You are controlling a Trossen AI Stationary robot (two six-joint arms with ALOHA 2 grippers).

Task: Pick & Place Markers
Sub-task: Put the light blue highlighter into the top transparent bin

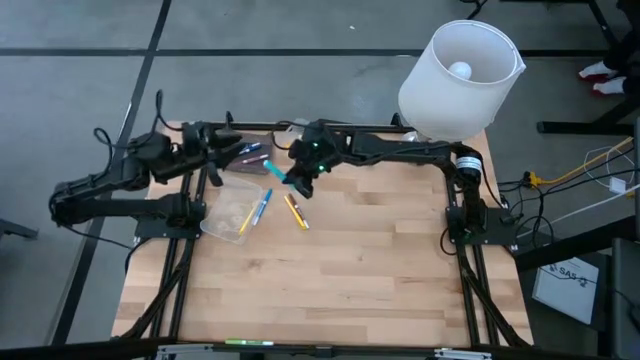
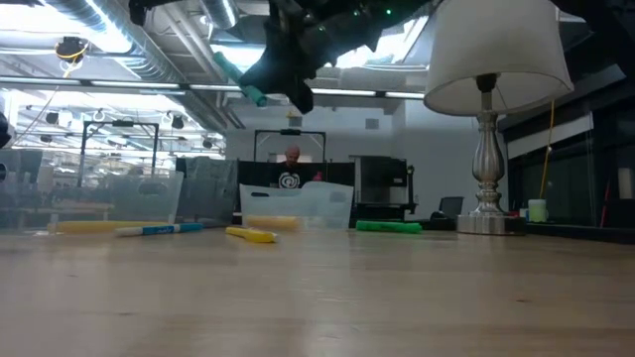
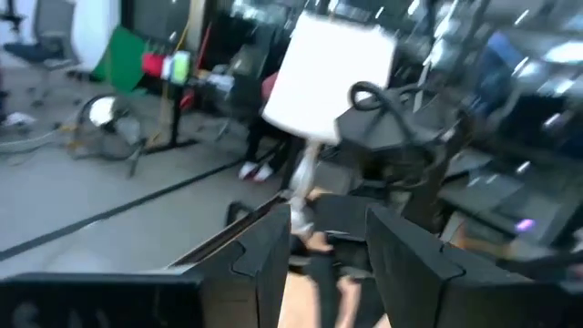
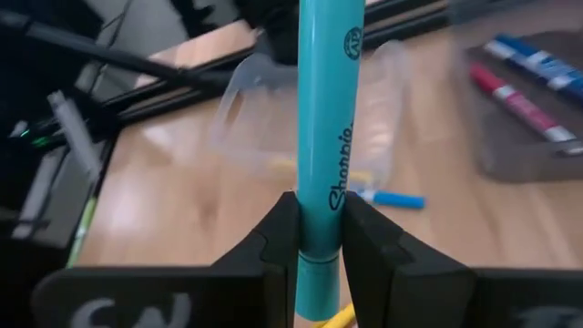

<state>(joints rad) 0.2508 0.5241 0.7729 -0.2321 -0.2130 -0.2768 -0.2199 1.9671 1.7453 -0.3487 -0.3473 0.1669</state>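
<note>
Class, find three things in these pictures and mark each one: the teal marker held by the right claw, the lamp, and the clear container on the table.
Teal marker (image 4: 325,137): right wrist view, middle of its barrel.
Lamp (image 2: 493,50): low view, front of its white shade.
Clear container (image 1: 231,209): high view, its see-through floor.

Right arm: reaches from its base at the table's 3 o'clock edge toward the far centre, at about 12 o'clock, and is raised clear above the surface in the low view. Right gripper (image 1: 300,180): fingers (image 4: 273,239) pressed on either side of a teal marker (image 4: 325,137), which stands upright between them.

Left arm: folded at the table's 10 o'clock corner. Left gripper (image 3: 330,264): fingers parted with a clear gap, nothing between them.
</note>
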